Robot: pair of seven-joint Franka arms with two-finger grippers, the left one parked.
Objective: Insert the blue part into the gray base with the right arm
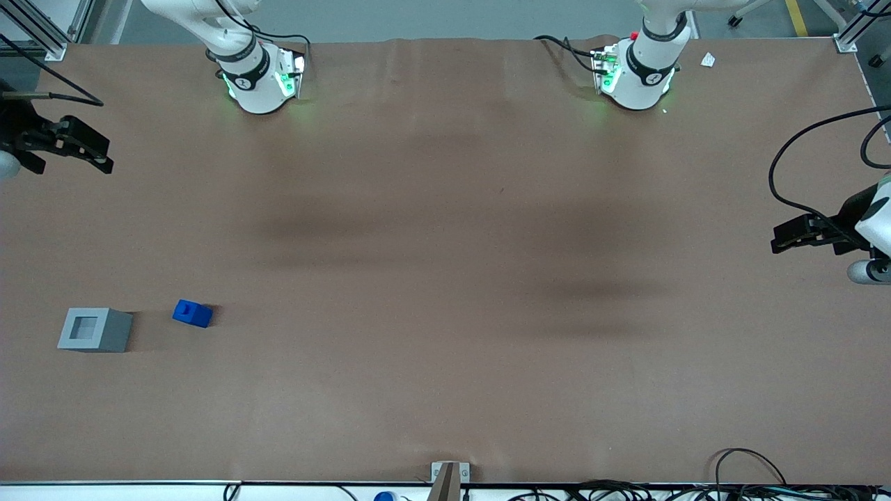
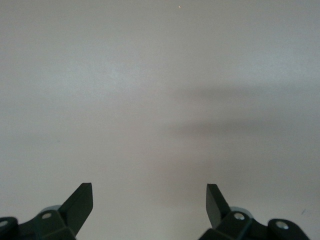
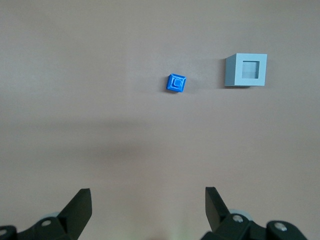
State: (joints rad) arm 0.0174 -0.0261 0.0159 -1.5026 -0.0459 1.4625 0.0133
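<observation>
The blue part (image 1: 193,313) lies on the brown table beside the gray base (image 1: 95,330), a short gap apart, toward the working arm's end. The base stands upright with its square socket facing up and empty. My right gripper (image 1: 101,154) hangs above the table, farther from the front camera than both things, open and empty. In the right wrist view the gripper (image 3: 148,192) has its jaws wide apart, with the blue part (image 3: 176,83) and the gray base (image 3: 246,70) well ahead of the fingertips.
The two arm bases (image 1: 261,76) stand at the table's edge farthest from the front camera. A small white scrap (image 1: 708,60) lies near the parked arm's base. A metal bracket (image 1: 450,476) and cables (image 1: 745,470) sit at the nearest edge.
</observation>
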